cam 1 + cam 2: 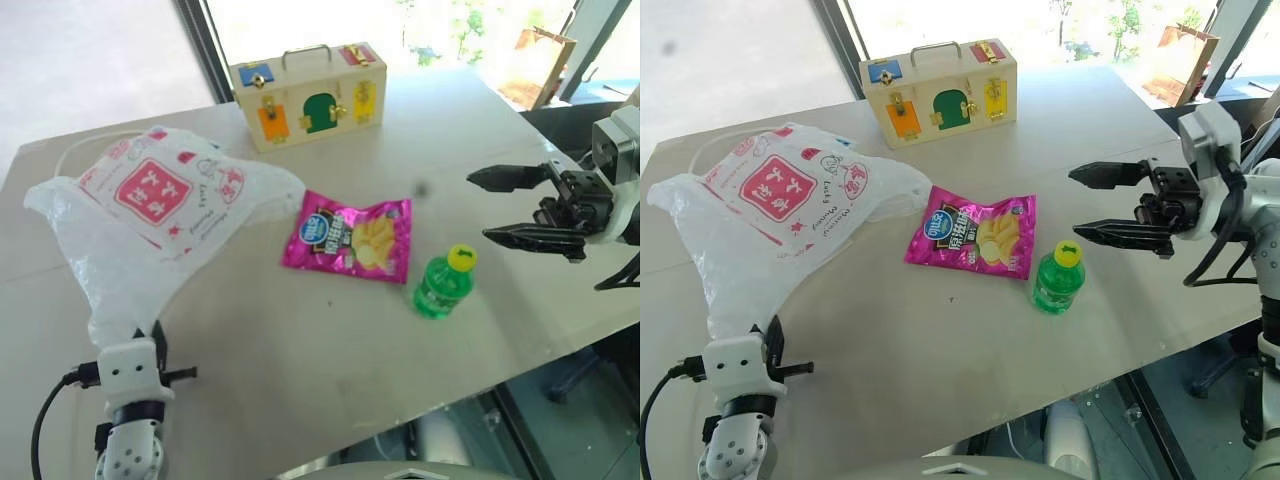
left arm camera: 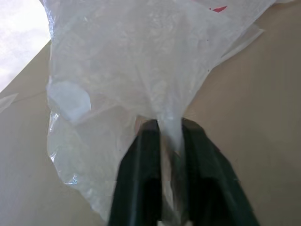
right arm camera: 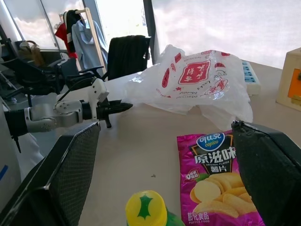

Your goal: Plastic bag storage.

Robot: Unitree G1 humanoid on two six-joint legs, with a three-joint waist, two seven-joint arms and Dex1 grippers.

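The plastic bag point(image 2: 141, 70) runs past the left wrist view's edge, its handles unseen.

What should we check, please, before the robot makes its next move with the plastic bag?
1. Left gripper shut on the plastic bag: ok, a corner of film is pinched between its fingers.
2. Right gripper open and free: ok, it hovers above the table holding nothing.
3. Bag fully off the table: not ok, most of it lies on the surface.
4. Chip packet apart from the bag: not ok, the bag's edge meets the packet's corner.
5. Green bottle upright: ok, it stands just below the right gripper.
6. Grip firm enough to lift: cannot tell.
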